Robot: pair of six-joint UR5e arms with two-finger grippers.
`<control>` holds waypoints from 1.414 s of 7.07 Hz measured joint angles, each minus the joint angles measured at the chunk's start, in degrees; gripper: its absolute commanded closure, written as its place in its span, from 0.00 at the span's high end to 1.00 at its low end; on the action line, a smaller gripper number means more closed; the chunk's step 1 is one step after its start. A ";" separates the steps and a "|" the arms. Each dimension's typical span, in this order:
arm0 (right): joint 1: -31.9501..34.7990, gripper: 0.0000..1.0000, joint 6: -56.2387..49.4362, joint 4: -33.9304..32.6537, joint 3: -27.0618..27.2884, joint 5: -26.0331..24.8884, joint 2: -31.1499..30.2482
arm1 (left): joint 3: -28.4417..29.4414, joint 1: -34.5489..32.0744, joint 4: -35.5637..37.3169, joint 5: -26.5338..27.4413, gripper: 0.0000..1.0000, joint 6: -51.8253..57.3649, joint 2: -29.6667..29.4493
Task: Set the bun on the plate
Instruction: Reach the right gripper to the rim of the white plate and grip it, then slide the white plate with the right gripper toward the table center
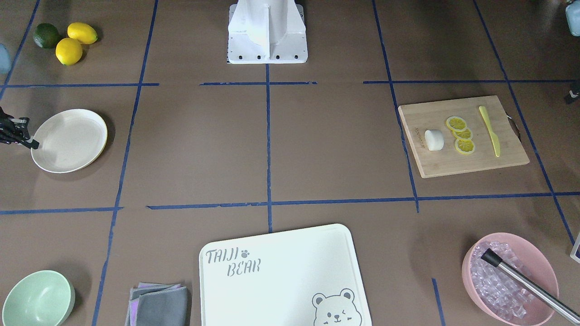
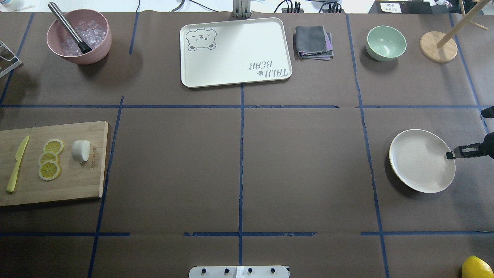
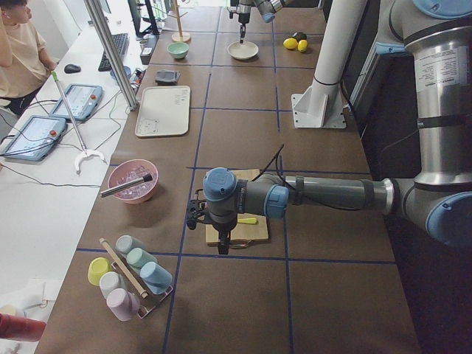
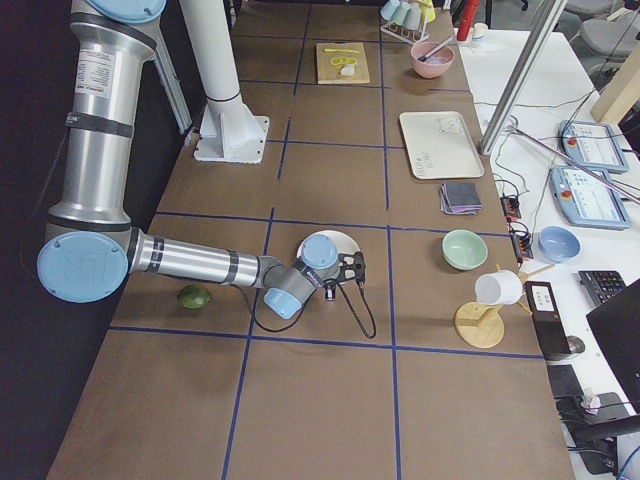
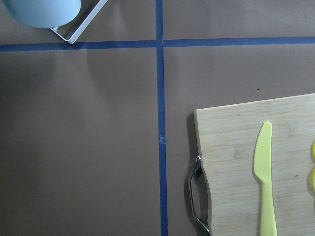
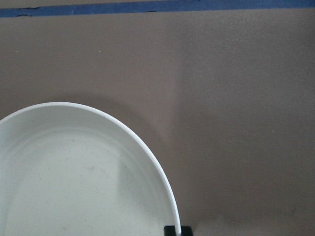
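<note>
The white bun [image 2: 81, 150] [image 1: 434, 139] lies on a wooden cutting board [image 2: 77, 181], beside the lemon slices [image 2: 50, 159]. At the opposite end of the table is the cream plate [image 2: 418, 162] [image 1: 68, 142]. My right gripper [image 2: 450, 155] [image 1: 32, 144] is at the plate's outer rim. In the right wrist view the rim [image 6: 162, 182] runs between the black fingertips [image 6: 170, 230], so the gripper looks shut on it. My left gripper [image 3: 220, 243] hangs past the board's handle end, away from the bun. It is open.
A yellow knife [image 2: 17, 164] lies on the board. At the far edge are a pink ice bowl [image 2: 79, 38] with a metal tool, the bear board [image 2: 235, 52], a grey cloth [image 2: 313, 42], a green bowl [image 2: 386, 43] and a wooden stand [image 2: 439, 47]. Lemons [image 1: 74, 43] sit near the base.
</note>
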 measured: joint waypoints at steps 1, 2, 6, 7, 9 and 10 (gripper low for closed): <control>0.01 0.00 0.05 0.01 0.58 0.37 0.22 | 0.00 0.00 0.00 0.00 1.00 0.02 -0.02; 0.01 0.00 0.31 -0.23 1.85 1.03 1.01 | 0.00 0.00 0.00 0.00 1.00 0.03 -0.03; -3.36 0.00 11.23 -7.97 5.60 2.10 14.97 | -0.03 0.06 -0.02 -0.06 1.00 0.03 -0.04; -7.44 0.00 14.50 -11.01 5.46 -1.96 19.18 | -0.04 0.08 -0.06 -0.08 1.00 0.01 -0.06; -15.12 0.01 22.09 -19.65 5.05 -9.58 29.48 | -0.03 0.08 -0.09 -0.09 1.00 0.00 -0.12; -18.04 0.01 25.39 -23.48 4.96 -12.78 33.80 | -0.04 0.09 -0.09 -0.09 1.00 0.00 -0.13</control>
